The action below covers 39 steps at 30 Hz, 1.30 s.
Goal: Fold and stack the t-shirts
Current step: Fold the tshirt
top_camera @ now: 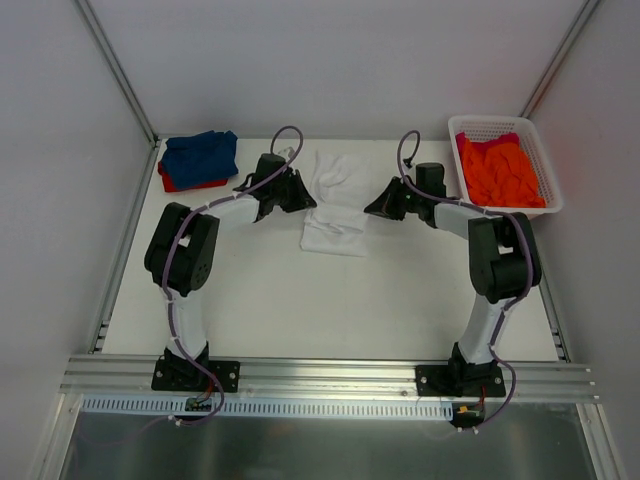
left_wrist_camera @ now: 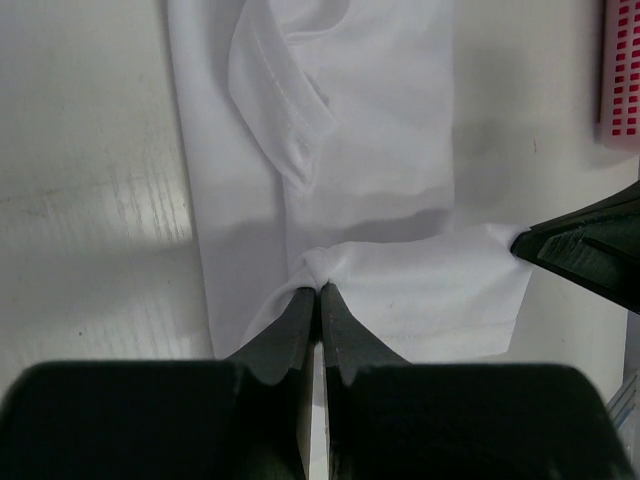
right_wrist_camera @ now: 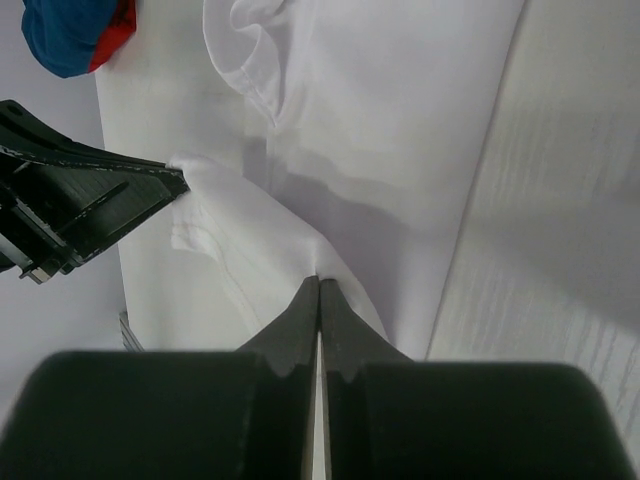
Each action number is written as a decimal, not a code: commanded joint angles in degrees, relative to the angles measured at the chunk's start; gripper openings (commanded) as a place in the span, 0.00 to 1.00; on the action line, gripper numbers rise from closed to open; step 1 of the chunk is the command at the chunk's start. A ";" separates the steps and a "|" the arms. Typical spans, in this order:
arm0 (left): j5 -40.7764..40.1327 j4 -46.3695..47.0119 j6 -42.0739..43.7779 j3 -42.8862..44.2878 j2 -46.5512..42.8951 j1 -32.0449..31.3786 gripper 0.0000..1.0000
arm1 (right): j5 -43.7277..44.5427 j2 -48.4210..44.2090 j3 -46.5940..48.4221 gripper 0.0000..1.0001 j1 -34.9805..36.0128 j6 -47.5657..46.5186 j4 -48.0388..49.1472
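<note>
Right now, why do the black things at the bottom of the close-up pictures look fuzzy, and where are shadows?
Left wrist view: the left end effector sits near the lens, so its base blurs; a soft grey shadow crosses the white t-shirt. Right wrist view: the right end effector blurs likewise. Top external view: even light, sharp.

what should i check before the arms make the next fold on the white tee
1. Left gripper shut on the white t-shirt edge: ok.
2. Right gripper shut on the opposite edge: ok.
3. Far half lying flat: not ok, a loose fold is bunched there.
4. Layers caught in each pinch: cannot tell.
5. Orange t-shirt inside the basket, off the fold area: ok.
</note>
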 commanded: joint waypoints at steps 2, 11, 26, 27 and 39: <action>3.80 0.79 0.65 5.74 3.71 1.23 0.00 | -1.81 2.47 4.41 0.00 -1.07 0.90 1.67; 8.03 -1.32 -0.06 12.78 10.93 2.46 0.86 | -2.26 6.78 7.40 0.19 -2.12 1.86 1.58; 5.66 -2.29 1.26 6.64 4.87 5.18 0.99 | 6.09 -0.41 7.23 0.38 -3.35 -4.99 -6.94; 5.49 -2.29 1.43 5.85 3.21 5.36 0.99 | 6.97 -1.30 7.14 0.38 -3.35 -5.77 -8.25; 3.46 -2.38 -0.32 -10.32 -12.53 4.92 0.99 | 9.78 -16.07 -4.01 0.28 2.17 -6.23 -9.84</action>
